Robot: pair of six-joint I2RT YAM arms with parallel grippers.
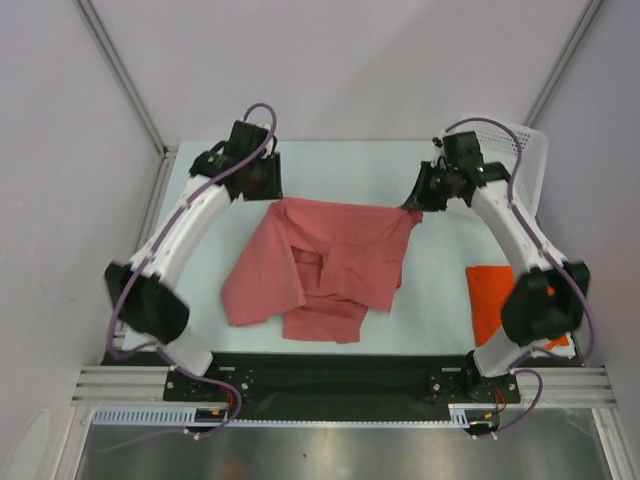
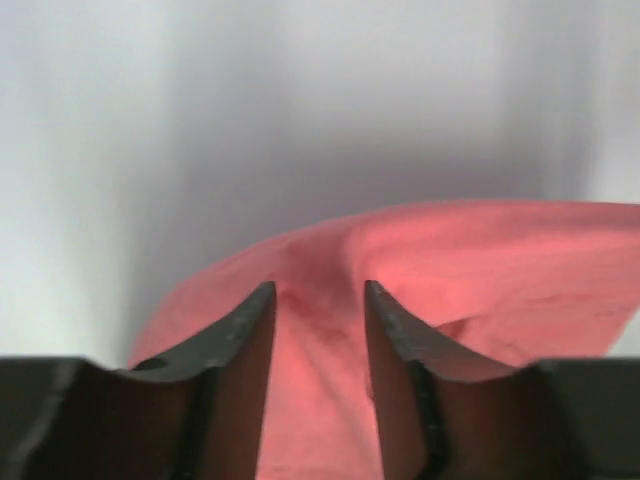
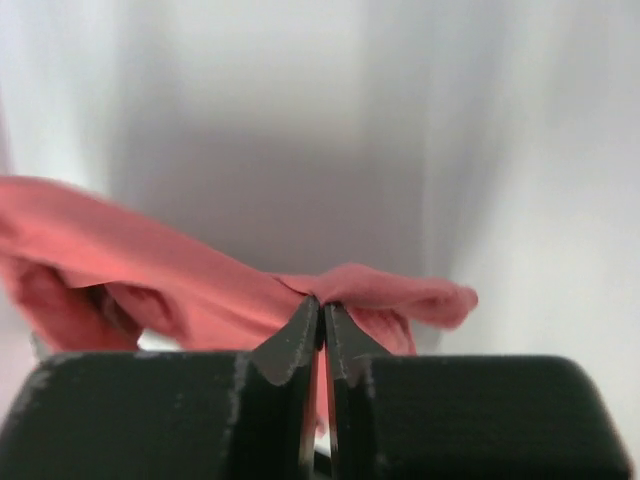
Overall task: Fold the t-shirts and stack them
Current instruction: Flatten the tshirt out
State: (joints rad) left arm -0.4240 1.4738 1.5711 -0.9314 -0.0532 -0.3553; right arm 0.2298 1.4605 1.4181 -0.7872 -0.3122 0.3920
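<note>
Your right gripper (image 3: 322, 305) is closed tight. Its two dark fingers (image 3: 290, 350) pinch a fold of the dusty pink-red short-sleeved cloth t-shirt (image 1: 330, 260). In the right wrist view, a thin edge of the cloth runs down between the fingers, and a small bunch of it pokes out past the tips to the right.

Your left gripper (image 2: 318, 290) has its jaws apart. In the left wrist view, the same pink-red cloth fills the gap between its fingers (image 2: 245, 340) and rises in a ridge beyond their tips. The fingers are not pressed together on it.

From above, you have both grippers at the far edge of the pink-red shirt, the left one at its far left corner and the right one at its far right corner. That edge is stretched in a fairly straight line between them. The rest of the shirt spreads toward the arm bases in loose, rumpled folds over the pale tabletop (image 1: 350, 165), with one flap angled out to the left. Its cloth shows plain colour.

The bright orange flat-folded cloth t-shirt (image 1: 490, 295) lies at the right near edge of the table, partly hidden behind your right arm's elbow and well apart from the pink-red one. The white perforated plastic basket (image 1: 530, 150) stands at the far right corner, behind the right arm.
</note>
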